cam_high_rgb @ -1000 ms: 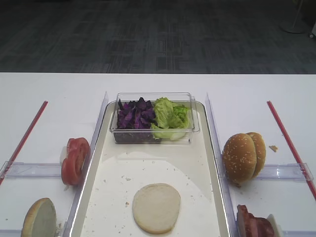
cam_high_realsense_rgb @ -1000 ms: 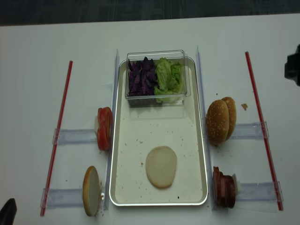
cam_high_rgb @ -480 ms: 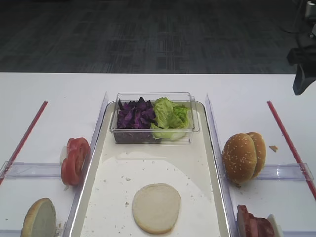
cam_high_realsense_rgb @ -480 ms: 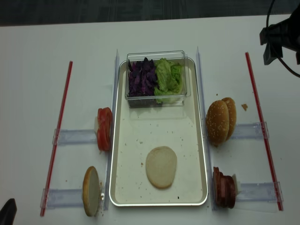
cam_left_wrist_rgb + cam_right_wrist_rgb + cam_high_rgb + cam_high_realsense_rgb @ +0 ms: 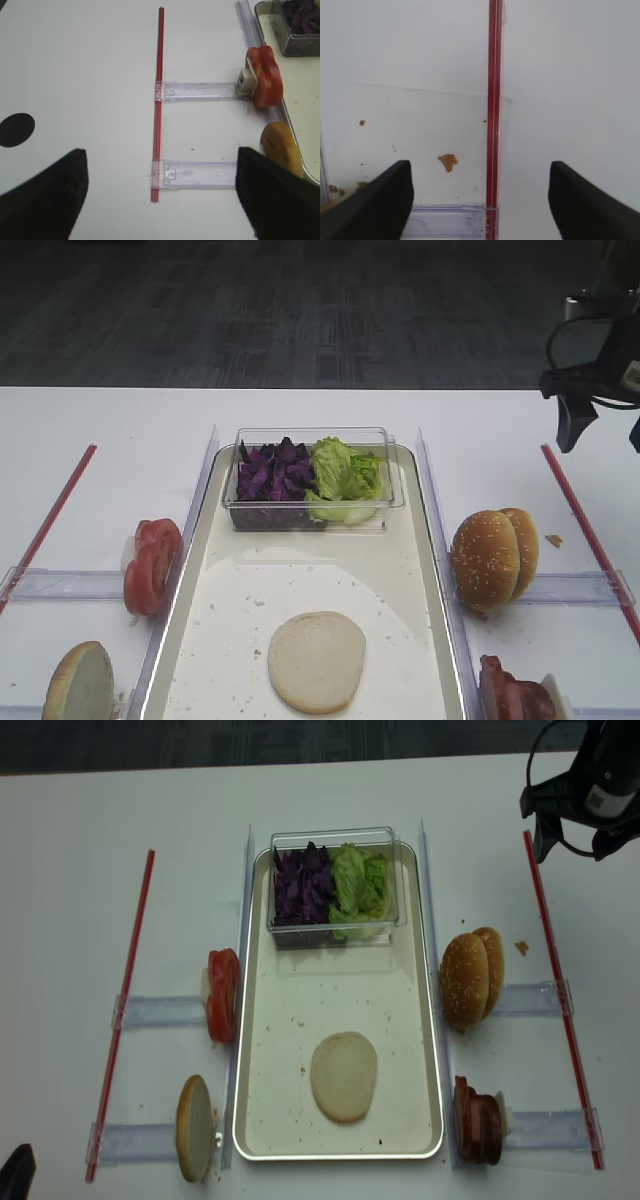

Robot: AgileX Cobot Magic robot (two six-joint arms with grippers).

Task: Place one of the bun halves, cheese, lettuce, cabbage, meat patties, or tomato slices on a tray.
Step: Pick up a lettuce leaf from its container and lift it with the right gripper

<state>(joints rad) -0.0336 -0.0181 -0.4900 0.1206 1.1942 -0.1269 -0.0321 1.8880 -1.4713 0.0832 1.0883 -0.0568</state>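
Note:
A pale bun half (image 5: 317, 660) (image 5: 344, 1076) lies flat on the metal tray (image 5: 432, 570) (image 5: 433, 1020). At the tray's far end a clear box holds purple cabbage (image 5: 273, 472) (image 5: 305, 885) and lettuce (image 5: 343, 475) (image 5: 358, 885). Tomato slices (image 5: 152, 565) (image 5: 265, 82) and another bun half (image 5: 78, 682) (image 5: 281, 150) stand left of the tray. Sesame bun halves (image 5: 493, 557) (image 5: 472, 977) and meat patties (image 5: 515, 695) (image 5: 478, 1120) stand to its right. No cheese shows. My right gripper (image 5: 600, 430) (image 5: 480, 200) hangs open and empty over the far right table. My left gripper (image 5: 160, 195) is open and empty.
Red strips (image 5: 585, 525) (image 5: 159, 100) with clear plastic rails (image 5: 585, 587) (image 5: 200, 91) run along both sides of the tray. A brown crumb (image 5: 448, 162) lies on the table beside the right strip. A black spot (image 5: 16, 129) marks the table at the left.
My right arm has come into view from the right edge and moved leftward over the far end of the right red strip. The food and the left gripper have not moved.

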